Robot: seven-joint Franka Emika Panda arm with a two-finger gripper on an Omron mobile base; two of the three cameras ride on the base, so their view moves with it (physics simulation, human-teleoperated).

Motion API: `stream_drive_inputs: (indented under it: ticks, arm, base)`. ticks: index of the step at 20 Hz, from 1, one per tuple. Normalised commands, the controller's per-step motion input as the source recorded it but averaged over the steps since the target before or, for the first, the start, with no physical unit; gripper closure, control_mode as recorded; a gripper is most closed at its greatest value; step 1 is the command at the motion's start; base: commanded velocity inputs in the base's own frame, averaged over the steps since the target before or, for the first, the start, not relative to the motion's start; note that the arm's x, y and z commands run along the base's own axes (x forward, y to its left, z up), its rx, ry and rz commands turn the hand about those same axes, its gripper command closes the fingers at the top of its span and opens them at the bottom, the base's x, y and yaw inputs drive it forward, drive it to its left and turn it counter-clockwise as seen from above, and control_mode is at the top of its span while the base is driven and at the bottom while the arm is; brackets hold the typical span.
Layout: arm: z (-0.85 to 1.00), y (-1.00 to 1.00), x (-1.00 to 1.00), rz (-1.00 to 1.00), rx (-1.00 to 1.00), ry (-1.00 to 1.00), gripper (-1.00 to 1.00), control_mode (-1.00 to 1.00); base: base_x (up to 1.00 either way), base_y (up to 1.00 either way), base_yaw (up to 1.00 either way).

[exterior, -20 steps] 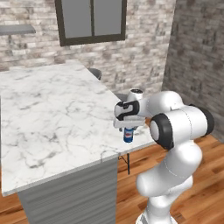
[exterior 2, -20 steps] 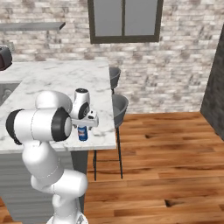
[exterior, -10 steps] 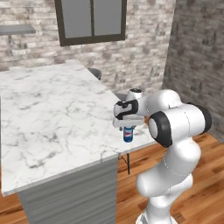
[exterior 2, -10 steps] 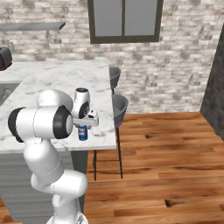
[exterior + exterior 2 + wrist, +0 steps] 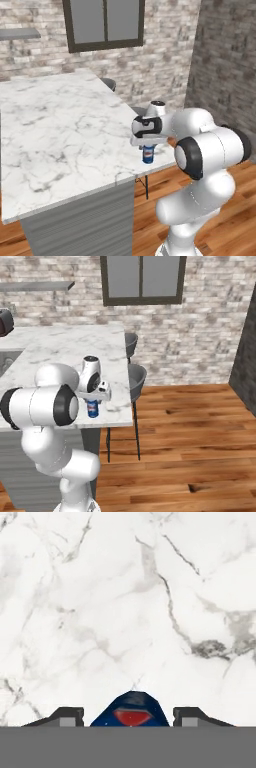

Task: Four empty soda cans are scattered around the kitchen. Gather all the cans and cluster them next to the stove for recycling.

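We hold a blue soda can in our closed gripper above the marble counter's near corner; next, we judge, carry it toward the stove.

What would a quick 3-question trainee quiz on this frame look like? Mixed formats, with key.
1. True or false: the blue soda can stands upright near the edge of the marble counter.
2. Multiple choice: the end effector is (A) beside the window, (B) directly over the can, (C) down at the wood floor.
3. Fill in: in the hand view, the can sits ____ the two finger tips.

Key: 1 true; 2 B; 3 between. Whether the fingers actually press the can is not clear from these views.
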Motion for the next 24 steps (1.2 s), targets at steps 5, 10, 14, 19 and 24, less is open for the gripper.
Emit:
stream_drive_inputs:
  ticks: [5,10,14,19,24]
  arm:
    - [0.69,0.00,-0.31,0.00,0.00,-0.03,1.00,-1.00]
    - [0.58,0.00,-0.47,0.00,0.00,0.00,1.00,-1.00]
    - [0.30,0.00,-0.69,-0.01,0.00,0.00,1.00,-1.00]
    - [0.17,0.00,-0.58,-0.07,0.00,0.00,1.00,-1.00]
    - [0.06,0.00,-0.65,-0.06,0.00,0.00,1.00,-1.00]
  base:
    - [0.00,0.00,0.00]
    - [0.00,0.00,0.00]
    - [0.00,0.00,0.00]
    - [0.00,0.00,0.00]
    - [0.00,0.00,0.00]
